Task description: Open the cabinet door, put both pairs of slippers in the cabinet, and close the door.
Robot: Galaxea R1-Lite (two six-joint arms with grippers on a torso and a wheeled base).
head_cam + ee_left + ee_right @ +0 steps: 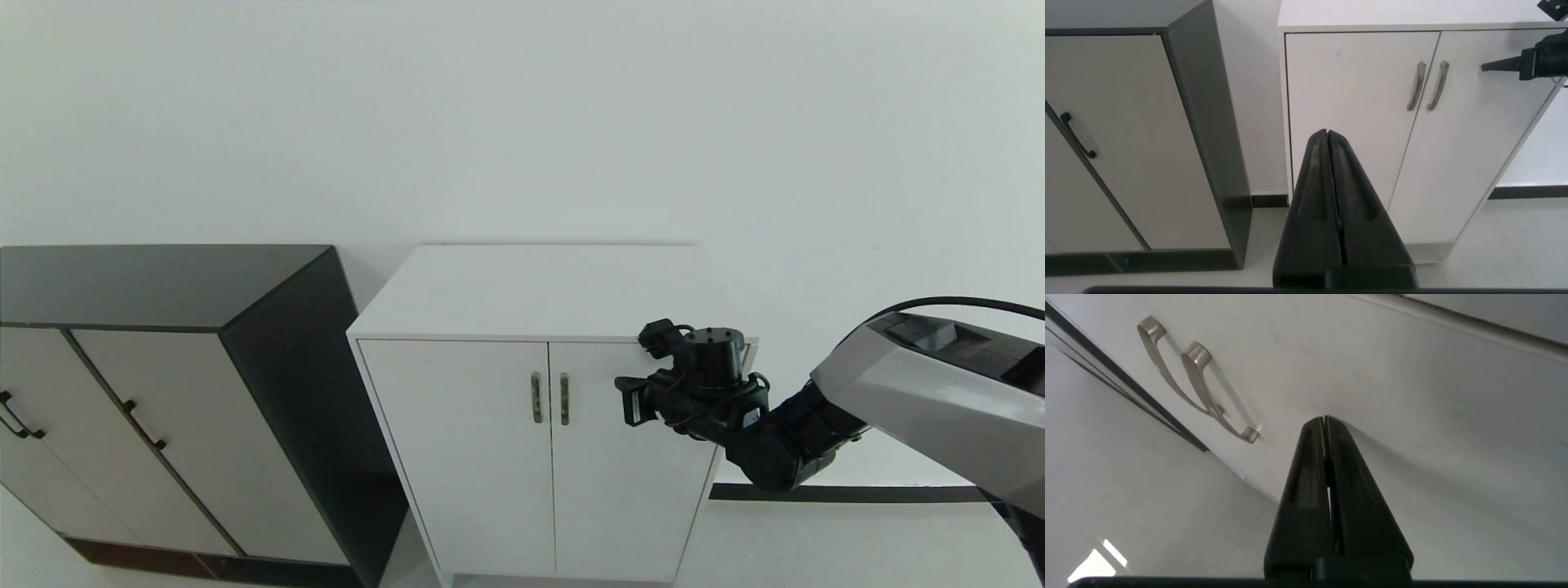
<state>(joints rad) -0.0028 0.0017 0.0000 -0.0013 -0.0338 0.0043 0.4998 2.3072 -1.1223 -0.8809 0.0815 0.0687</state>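
where two doors (461, 457) meet, two handles (536, 398) — paired

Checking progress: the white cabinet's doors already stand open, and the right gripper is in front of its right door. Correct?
No. The head view shows both doors of the white cabinet shut; the right gripper is in front of its right door.

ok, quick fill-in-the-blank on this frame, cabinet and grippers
1. Both doors of the white cabinet are ___.
2. The right gripper hangs before the white cabinet's ___ door.
3. The left gripper has its fingers ___.
4. The dark cabinet stands to the white cabinet's ___.
Missing: closed; right; shut; left.
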